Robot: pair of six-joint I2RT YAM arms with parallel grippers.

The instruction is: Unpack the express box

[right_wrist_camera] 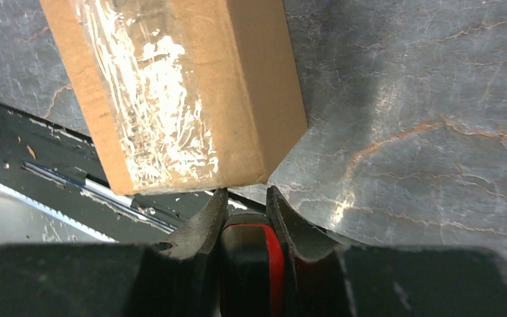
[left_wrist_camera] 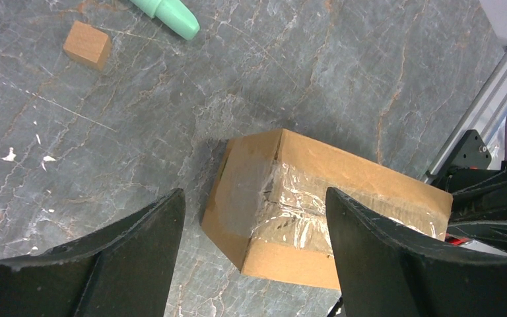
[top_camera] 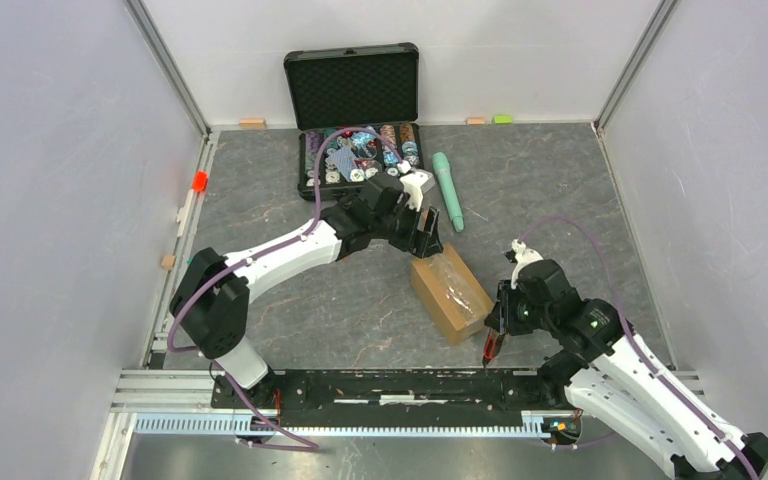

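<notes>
As the taped express box (top_camera: 450, 293) lay on the table (top_camera: 560, 180), my left end effector (left_wrist_camera: 254, 195) hung wide open over it and my right end effector (right_wrist_camera: 247, 191) pinched a red-and-black tool (right_wrist_camera: 254, 257) beside it, ready, I judged, to slit the tape.

The box (top_camera: 450, 293) is a small brown carton with its flaps shut and crinkled clear tape along the top seam and down one end. It lies flat, about 5 o'clock from the middle of the table (top_camera: 560, 200), its length running from 10 to 4 o'clock.
</notes>
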